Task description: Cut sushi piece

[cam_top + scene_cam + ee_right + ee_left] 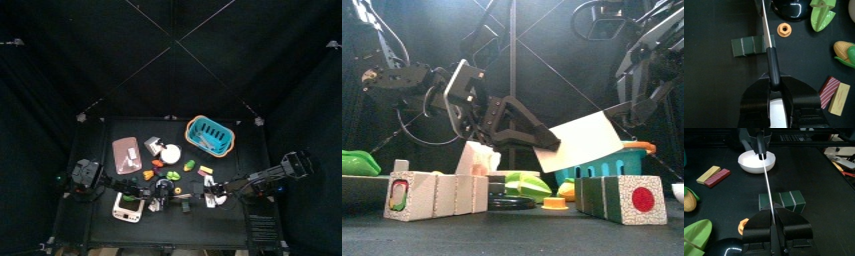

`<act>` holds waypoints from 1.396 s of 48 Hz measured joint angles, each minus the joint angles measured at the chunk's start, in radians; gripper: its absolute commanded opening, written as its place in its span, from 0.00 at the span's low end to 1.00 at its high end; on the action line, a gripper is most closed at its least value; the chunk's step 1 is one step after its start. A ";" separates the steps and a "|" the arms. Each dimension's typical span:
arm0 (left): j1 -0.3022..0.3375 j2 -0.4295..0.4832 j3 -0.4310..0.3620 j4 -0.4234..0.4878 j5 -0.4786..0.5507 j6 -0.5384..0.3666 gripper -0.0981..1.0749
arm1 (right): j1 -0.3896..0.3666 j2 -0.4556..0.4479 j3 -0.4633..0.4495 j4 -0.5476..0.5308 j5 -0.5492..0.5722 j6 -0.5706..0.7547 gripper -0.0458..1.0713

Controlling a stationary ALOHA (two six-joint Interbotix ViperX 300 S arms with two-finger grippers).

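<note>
Two black jointed arms with loose black cables, each hand [773,230] glossy moulded plastic

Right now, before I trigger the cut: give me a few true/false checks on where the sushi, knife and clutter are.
1. The knife blade lines up over the dark green sushi piece. True.
2. The sushi piece is inside the teal basket. False: it lies on the bare table, and the basket stands further back.
3. A white bowl sits on the table past the sushi piece. True.
4. The sushi piece rests on the pink board. False: the board lies off to the table's left with no sushi on it.
5. The orange ring lies clear of the sushi piece. True.
</note>
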 measured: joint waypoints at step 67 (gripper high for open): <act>0.014 0.009 -0.009 -0.005 0.000 0.003 0.42 | -0.020 0.061 0.086 0.049 -0.121 -0.002 0.43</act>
